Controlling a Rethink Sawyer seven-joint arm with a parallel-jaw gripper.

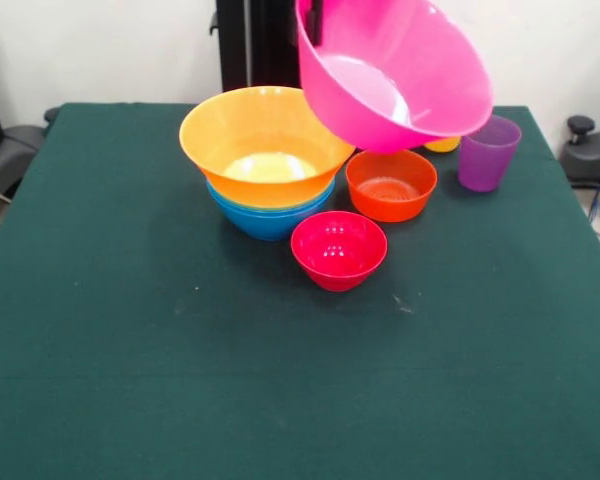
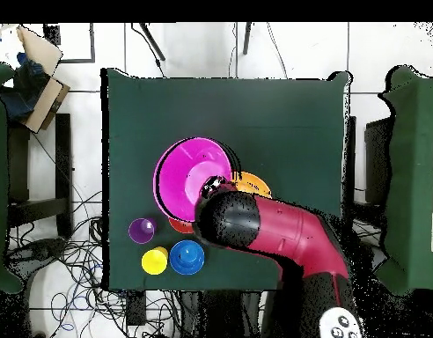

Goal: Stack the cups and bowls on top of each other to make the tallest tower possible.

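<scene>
My gripper (image 1: 312,22) is shut on the rim of the large pink bowl (image 1: 395,70) and holds it tilted in the air, above and to the right of the tower. The tower is the large orange bowl (image 1: 265,140) nested in two light blue bowls (image 1: 270,220). The orange-red bowl (image 1: 391,185) and the crimson bowl (image 1: 339,250) stand on the table beside it. The purple cup (image 1: 488,153) stands at the right, and the yellow cup (image 1: 442,145) peeks out behind the pink bowl. In the overhead view the pink bowl (image 2: 189,176), purple cup (image 2: 142,231), yellow cup (image 2: 155,260) and dark blue bowl (image 2: 187,257) show. The green bowl is out of view.
The green table cloth (image 1: 180,380) stretches wide in front of the bowls. The red arm (image 2: 282,233) covers most of the tower in the overhead view. Chairs and cables surround the table.
</scene>
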